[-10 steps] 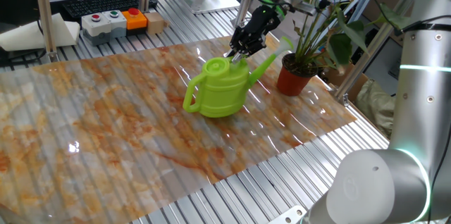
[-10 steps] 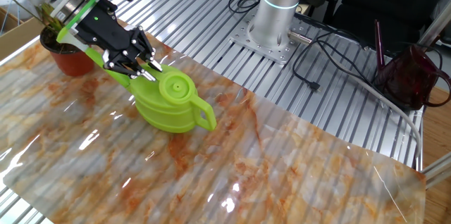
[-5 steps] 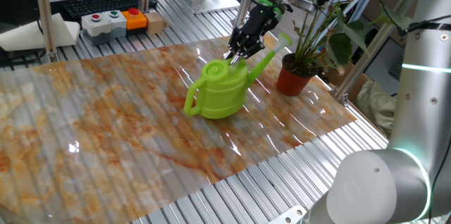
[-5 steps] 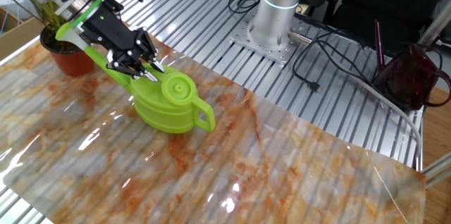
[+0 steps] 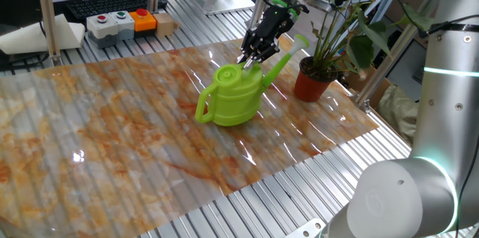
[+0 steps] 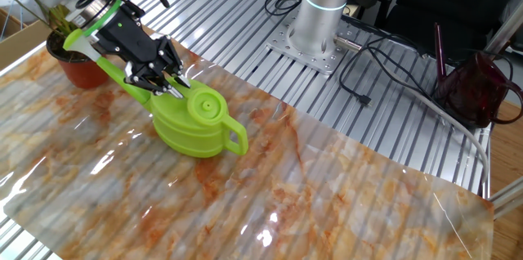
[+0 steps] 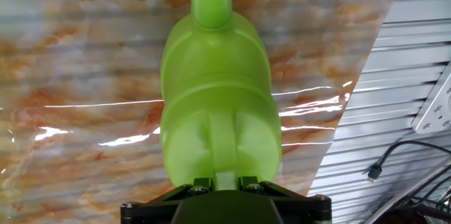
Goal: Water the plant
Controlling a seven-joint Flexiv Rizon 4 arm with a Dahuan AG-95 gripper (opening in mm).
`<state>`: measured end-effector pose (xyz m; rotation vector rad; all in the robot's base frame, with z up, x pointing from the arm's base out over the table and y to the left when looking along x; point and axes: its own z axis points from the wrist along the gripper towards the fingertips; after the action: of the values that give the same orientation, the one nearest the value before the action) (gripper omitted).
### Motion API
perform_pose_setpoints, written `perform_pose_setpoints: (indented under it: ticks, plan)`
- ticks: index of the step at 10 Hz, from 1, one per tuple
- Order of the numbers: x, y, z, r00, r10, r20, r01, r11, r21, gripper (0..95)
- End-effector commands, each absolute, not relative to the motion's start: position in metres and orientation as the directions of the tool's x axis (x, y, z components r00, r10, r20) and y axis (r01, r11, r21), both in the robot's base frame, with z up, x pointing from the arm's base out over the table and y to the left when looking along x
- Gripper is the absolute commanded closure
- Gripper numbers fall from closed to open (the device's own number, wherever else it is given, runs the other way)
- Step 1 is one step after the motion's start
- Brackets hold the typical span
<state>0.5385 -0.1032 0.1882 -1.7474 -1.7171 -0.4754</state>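
Your black two-finger gripper point(image 5: 251, 55) is clenched on the rib at the base of the spout of the lime-green plastic watering can point(image 5: 233, 96) (the hand view shows the fingers point(image 7: 199, 182) pinching that narrow strip point(image 7: 224, 179) right at the lower edge). The can still sits flat on the glossy marbled orange-and-grey table covering point(image 5: 112, 133) and the spout point(image 5: 283, 62) angles up toward the tall dark-leaved houseplant in its small terracotta-red round pot point(image 5: 312, 82), which stands just beyond the spout tip at the mat's corner. The hand itself barely shifts between frames. You have not begun the lift toward pouring; nothing is poured yet.
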Motion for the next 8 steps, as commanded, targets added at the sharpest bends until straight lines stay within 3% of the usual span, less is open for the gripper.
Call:
perform_pose_setpoints:
  ticks: [1, 8]
  plan:
    - [0.5389, -0.1028, 0.1897, 0.089, 0.756, 0.648, 0.981, 0.047, -0.189, 95.0]
    - [0.5429, -0.1008, 0.1837, 0.088, 0.757, 0.647, 0.981, 0.045, -0.187, 95.0]
